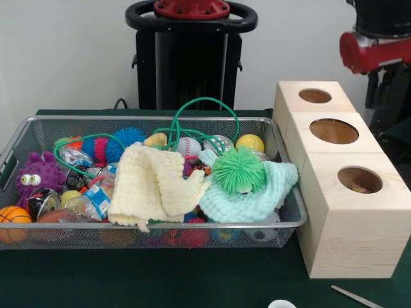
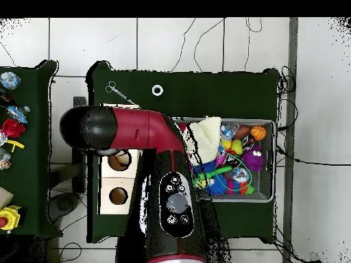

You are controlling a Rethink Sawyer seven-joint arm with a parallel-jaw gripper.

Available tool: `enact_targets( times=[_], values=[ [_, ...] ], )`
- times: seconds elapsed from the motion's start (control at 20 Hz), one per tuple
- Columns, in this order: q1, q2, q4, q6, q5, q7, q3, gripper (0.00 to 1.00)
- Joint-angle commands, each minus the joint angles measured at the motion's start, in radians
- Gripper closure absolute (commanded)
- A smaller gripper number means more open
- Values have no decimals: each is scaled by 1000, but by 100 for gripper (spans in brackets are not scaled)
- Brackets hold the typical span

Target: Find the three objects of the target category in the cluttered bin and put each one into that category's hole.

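Observation:
The wire mesh bin (image 1: 160, 226) stands left of three pale wooden boxes and is full of toys. It also shows in the overhead view (image 2: 271, 161). On top lie a yellow cloth (image 1: 151, 186), a mint cloth (image 1: 253, 196), a green spiky ball (image 1: 239, 170) and a green cord (image 1: 205, 106). The mid-sized hole (image 1: 359, 179) is in the nearest box, with a small coloured thing inside. The arm's red and black end (image 1: 376, 48) hangs at top right beside the boxes. The gripper (image 1: 387, 106) is only a dark shape below it, well away from the bin.
The widest hole (image 1: 334, 131) is in the middle box, the smallest (image 1: 314, 95) in the far box. In the overhead view the arm (image 2: 137, 130) covers the third box. A metal tool (image 1: 356, 296) and a white ring (image 1: 281, 304) lie near the table's front edge. A side table (image 2: 27, 157) holds several small things.

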Motion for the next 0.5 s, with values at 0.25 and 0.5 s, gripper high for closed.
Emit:
enact_targets(
  times=[0.25, 0.5],
  values=[
    [-292, -63, 161, -15, -172, -323, 112, 100],
    [-455, -35, 178, -61, -251, -452, 227, 100]
  ],
)
